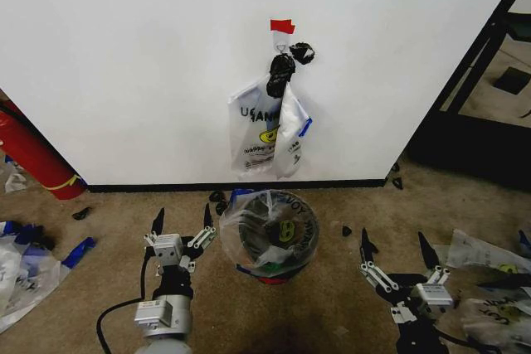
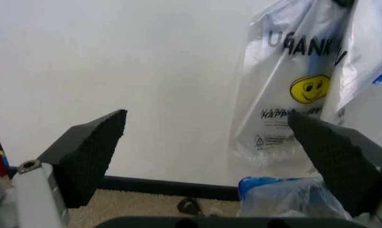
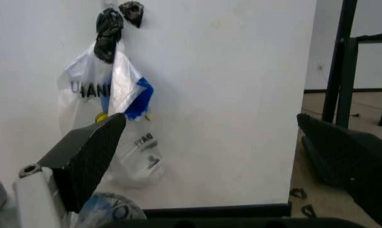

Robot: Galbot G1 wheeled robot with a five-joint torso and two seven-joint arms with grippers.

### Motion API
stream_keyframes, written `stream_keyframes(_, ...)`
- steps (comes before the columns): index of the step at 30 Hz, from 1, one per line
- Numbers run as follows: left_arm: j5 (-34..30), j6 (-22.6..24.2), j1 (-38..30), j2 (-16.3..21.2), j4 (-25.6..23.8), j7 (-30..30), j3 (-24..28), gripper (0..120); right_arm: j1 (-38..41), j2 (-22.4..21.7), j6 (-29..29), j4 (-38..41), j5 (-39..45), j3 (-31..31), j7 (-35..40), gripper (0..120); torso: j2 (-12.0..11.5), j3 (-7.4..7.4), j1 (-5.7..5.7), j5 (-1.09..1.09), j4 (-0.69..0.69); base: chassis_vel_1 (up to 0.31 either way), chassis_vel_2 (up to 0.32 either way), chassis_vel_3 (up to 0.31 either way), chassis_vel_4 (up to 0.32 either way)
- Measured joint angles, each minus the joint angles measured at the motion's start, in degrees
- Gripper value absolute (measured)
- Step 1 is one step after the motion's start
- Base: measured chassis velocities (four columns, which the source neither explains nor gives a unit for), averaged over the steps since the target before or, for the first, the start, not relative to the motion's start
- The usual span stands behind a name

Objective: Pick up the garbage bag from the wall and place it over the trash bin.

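The garbage bag (image 1: 265, 132) hangs on the white wall (image 1: 149, 64) from a hook under a red tape strip (image 1: 282, 26), with a black knotted clump (image 1: 282, 72) at its top. I also see the garbage bag (image 2: 292, 90) in the left wrist view and the garbage bag (image 3: 111, 118) in the right wrist view. The trash bin (image 1: 270, 236) stands on the floor right below it, lined with a crinkly printed bag. My left gripper (image 1: 182, 223) is open just left of the bin. My right gripper (image 1: 398, 252) is open, lower and to the right of the bin.
A long red cylinder (image 1: 33, 155) leans at the left by the wall. Loose plastic bags lie on the carpet at far left (image 1: 25, 267) and far right (image 1: 489, 259). A black metal rack (image 1: 489, 47) stands at right. Small black scraps dot the floor by the baseboard.
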Motion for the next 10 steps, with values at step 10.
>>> stream_keyframes(10, 0.2, 0.1, 0.9, 0.9, -0.3, -0.2, 0.1, 100, 0.4, 0.5, -1.0, 0.4, -0.5, -0.6, -0.1, 100, 0.0, 0.0, 0.0, 0.0, 0.0, 0.0, 0.0, 0.0, 0.0)
